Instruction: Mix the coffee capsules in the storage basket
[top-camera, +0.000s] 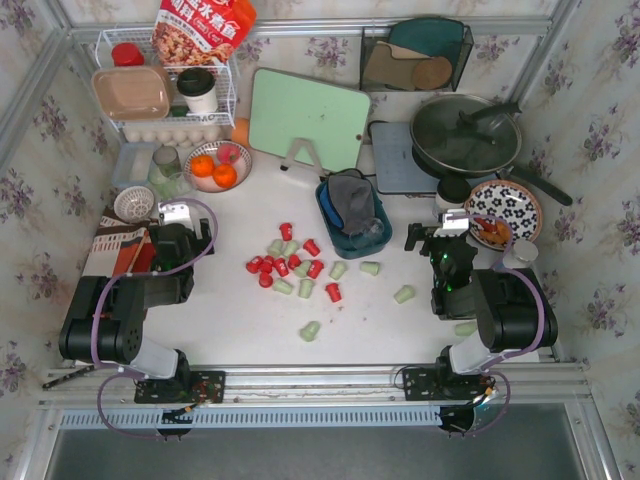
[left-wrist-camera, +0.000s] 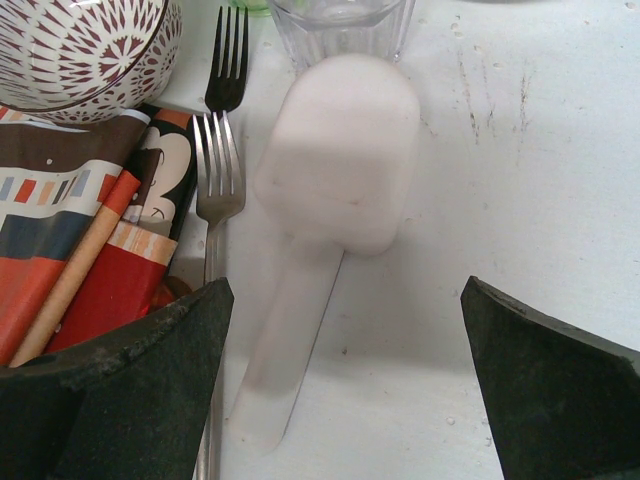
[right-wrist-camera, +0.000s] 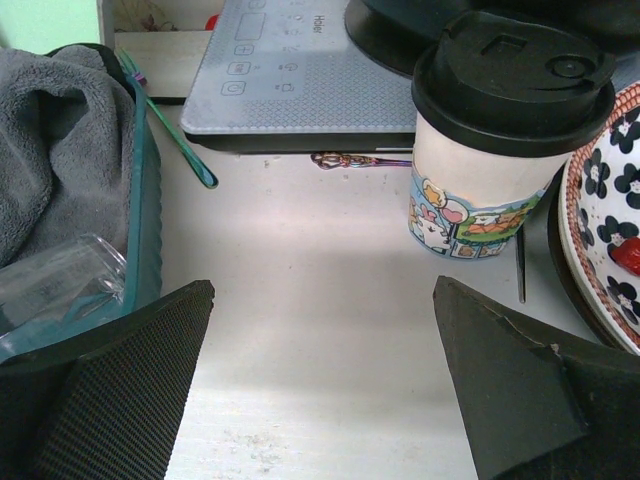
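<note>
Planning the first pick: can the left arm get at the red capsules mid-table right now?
Probably yes. The left gripper is open and empty, and the red capsules lie on bare table to its right, with nothing between.

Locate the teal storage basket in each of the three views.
Top external: the storage basket sits at the centre, just beyond the scattered coffee capsules.
Left wrist: not in it.
Right wrist: at the left edge, its teal wall running up the picture.
Shared landmark: the grey cloth lying inside it, also seen in the right wrist view.
</note>
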